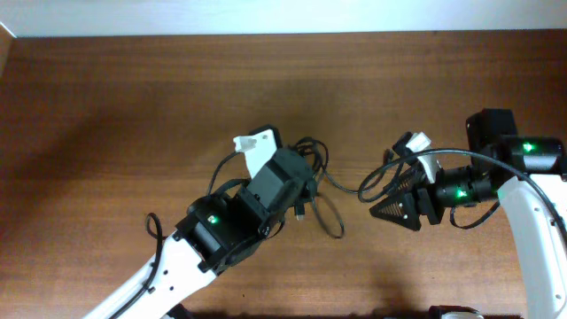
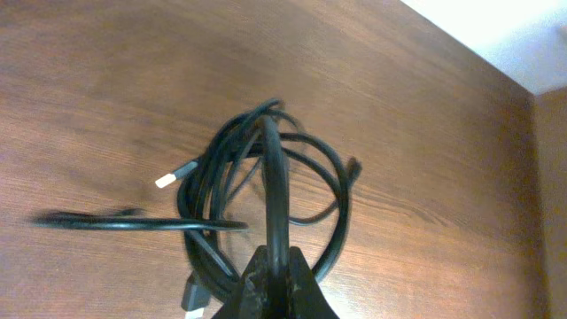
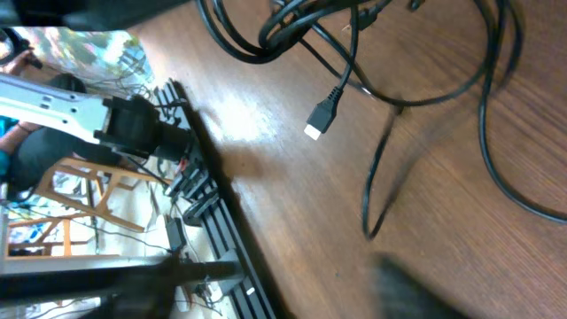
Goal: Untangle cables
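Note:
A tangle of black cables (image 1: pixel 312 182) lies at the table's middle. In the left wrist view the coil (image 2: pixel 221 190) shows a white-tipped plug (image 2: pixel 166 180) at its left. My left gripper (image 2: pixel 273 275) is shut on one thick black cable strand that rises from the coil. In the overhead view its body (image 1: pixel 270 182) covers part of the tangle. My right gripper (image 1: pixel 374 211) looks open and empty, just right of a thin cable loop (image 1: pixel 365 190). In the right wrist view it is only a dark blur (image 3: pixel 416 283), apart from the cables (image 3: pixel 390 97) and a black plug (image 3: pixel 321 118).
A white camera mount sits on the right arm. The table's edge, with a black rail (image 3: pixel 221 230) and gear beyond it, shows in the right wrist view. Bare wood (image 1: pixel 115 106) spreads to the left and back.

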